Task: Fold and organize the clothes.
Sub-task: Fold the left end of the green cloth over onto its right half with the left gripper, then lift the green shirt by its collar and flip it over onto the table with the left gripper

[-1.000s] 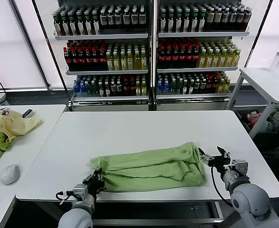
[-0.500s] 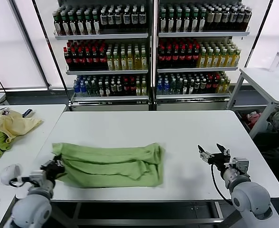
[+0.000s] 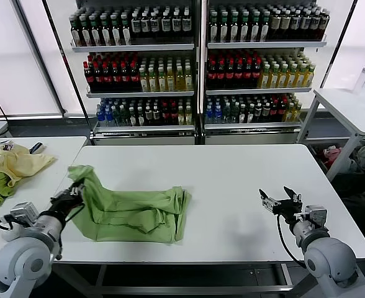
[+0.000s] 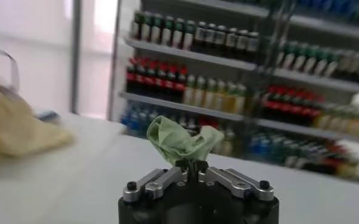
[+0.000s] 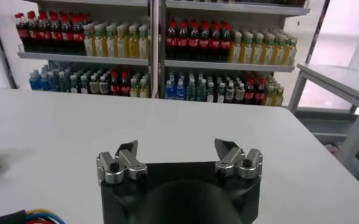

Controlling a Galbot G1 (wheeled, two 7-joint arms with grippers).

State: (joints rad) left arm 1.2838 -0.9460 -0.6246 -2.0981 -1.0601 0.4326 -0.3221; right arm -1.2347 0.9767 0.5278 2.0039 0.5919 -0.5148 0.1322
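Dragged leftward since the earlier frames, shirt [image 3: 133,211] now lies bunched on table's [image 3: 232,174] near-left part, left gripper [image 3: 71,197] clamped on its lifted corner, right gripper [image 3: 280,203] spread wide, holding nothing, folding likely unfinished

Light green shirt [image 3: 133,208] print side hidden in folds, left wrist view showing only a pinched tuft [image 4: 179,141], left end effector [image 3: 71,195] fingertips buried in cloth, yellow garment [image 3: 15,162] partly cropped at left edge, shelf bottles [image 3: 189,68] labels illegible.
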